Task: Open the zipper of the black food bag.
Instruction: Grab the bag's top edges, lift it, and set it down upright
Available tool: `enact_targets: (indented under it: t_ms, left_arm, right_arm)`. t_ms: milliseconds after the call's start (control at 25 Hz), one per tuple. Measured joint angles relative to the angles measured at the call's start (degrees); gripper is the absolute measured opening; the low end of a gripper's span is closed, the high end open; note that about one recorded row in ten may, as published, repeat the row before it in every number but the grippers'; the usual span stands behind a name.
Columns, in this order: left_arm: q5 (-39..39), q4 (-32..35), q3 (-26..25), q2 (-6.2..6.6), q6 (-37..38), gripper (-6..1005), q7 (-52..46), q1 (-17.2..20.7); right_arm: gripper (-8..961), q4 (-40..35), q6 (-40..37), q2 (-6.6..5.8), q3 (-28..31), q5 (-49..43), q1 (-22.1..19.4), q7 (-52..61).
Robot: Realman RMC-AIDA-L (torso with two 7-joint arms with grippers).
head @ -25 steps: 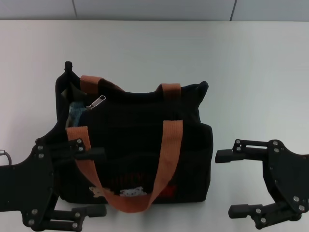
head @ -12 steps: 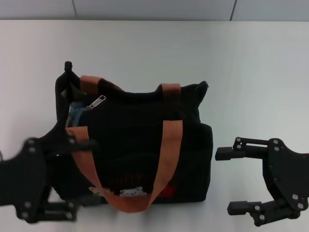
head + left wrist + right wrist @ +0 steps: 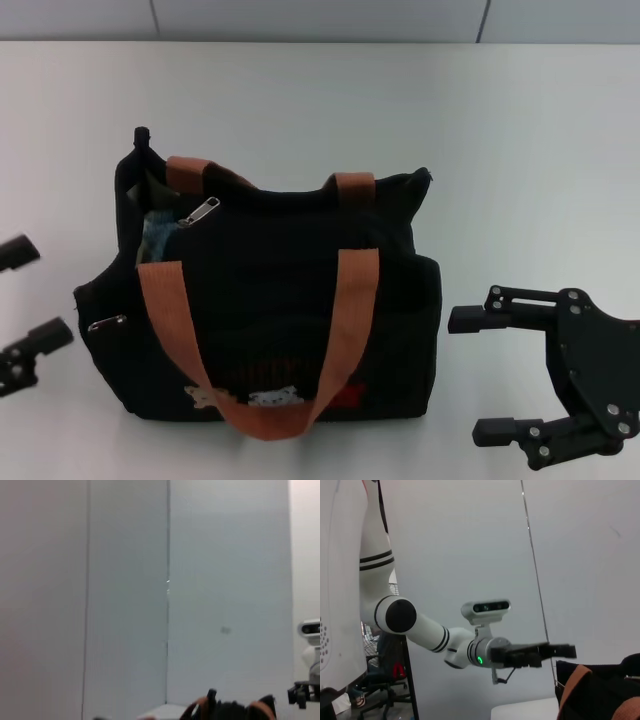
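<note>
The black food bag [image 3: 280, 300] stands upright mid-table, with two orange-brown handles. Its zipper pull tab [image 3: 200, 212] lies near the bag's left end, and beside it a gap in the top shows pale blue contents. My left gripper [image 3: 25, 297] is open at the table's left edge, clear of the bag. The right gripper [image 3: 480, 376] hangs open just right of the bag, not touching it. In the right wrist view the left gripper [image 3: 567, 651] shows beside the bag [image 3: 600, 687]. The left wrist view catches only the bag's top [image 3: 232, 711].
A white table [image 3: 520, 150] carries the bag, with a pale panelled wall [image 3: 320, 18] behind. A small silver pull [image 3: 105, 323] sits on the bag's left side pocket. An office chair [image 3: 375, 692] stands in the room behind the left arm.
My left gripper has drawn back leftward, from against the bag's left front corner to the table's left edge. The bag and the right gripper have hardly moved.
</note>
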Motion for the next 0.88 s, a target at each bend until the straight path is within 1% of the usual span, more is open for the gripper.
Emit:
enact_targets:
  t_ms: [160, 200, 240, 280, 320, 360, 400, 440, 520, 600, 760, 880]
  left_arm:
    - [2.62, -2.63, -0.24, -0.21, -1.05, 724, 1.77, -1.23]
    - [5.93, -4.31, -0.21, -1.27, -1.42, 721, 2.99, -3.40]
    - [6.76, -4.59, -0.22, -1.53, -1.49, 719, 3.22, -3.86]
    - [6.76, -4.59, -0.22, -1.53, -1.49, 716, 3.22, -3.86]
    - [9.28, -5.43, -0.32, -2.79, -2.10, 714, 4.55, -5.46]
    - [9.28, -5.43, -0.32, -2.79, -2.10, 711, 4.55, -5.46]
    - [10.30, -5.72, -0.95, -4.17, -3.43, 709, 7.42, -6.09]
    - [10.36, -5.68, -1.77, -4.77, -4.00, 706, 9.58, -6.02]
    - [10.42, -5.96, -3.17, -5.49, -4.66, 701, 13.50, -5.68]
    - [10.34, -8.02, -5.12, -5.62, -4.51, 696, 18.16, -5.51]
    - [10.34, -10.18, -7.32, -5.48, -4.28, 686, 19.56, -5.89]
    - [10.54, -10.32, -7.18, -5.48, -4.37, 602, 19.62, -6.10]
  right_arm:
    - [835, 0.00, 0.00, 0.00, -0.03, 0.00, 0.39, -0.02]
    - [835, 0.00, 0.00, 0.00, -0.02, 0.00, 0.45, -0.02]
    - [835, 0.00, -0.01, 0.00, -0.03, 0.00, 0.49, -0.02]
    - [835, 0.00, 0.00, 0.00, -0.03, 0.00, 0.52, -0.01]
    - [835, 0.00, 0.00, 0.00, -0.03, 0.00, 0.54, -0.01]
    - [835, 0.00, -0.01, 0.00, -0.03, 0.00, 0.57, 0.01]
    - [835, -0.01, 0.00, 0.00, -0.02, 0.00, 0.57, 0.04]
    - [835, 0.00, -0.01, 0.00, -0.04, 0.00, 0.54, 0.04]
    - [835, -0.01, 0.00, 0.00, -0.03, 0.00, 0.40, 0.04]
    - [834, 0.00, 0.00, 0.00, -0.02, -0.01, 0.20, 0.04]
    - [834, 0.00, 0.03, 0.00, 0.03, 0.00, 0.09, 0.04]
    - [834, 0.00, 0.07, 0.00, 0.05, 0.00, 0.22, 0.04]
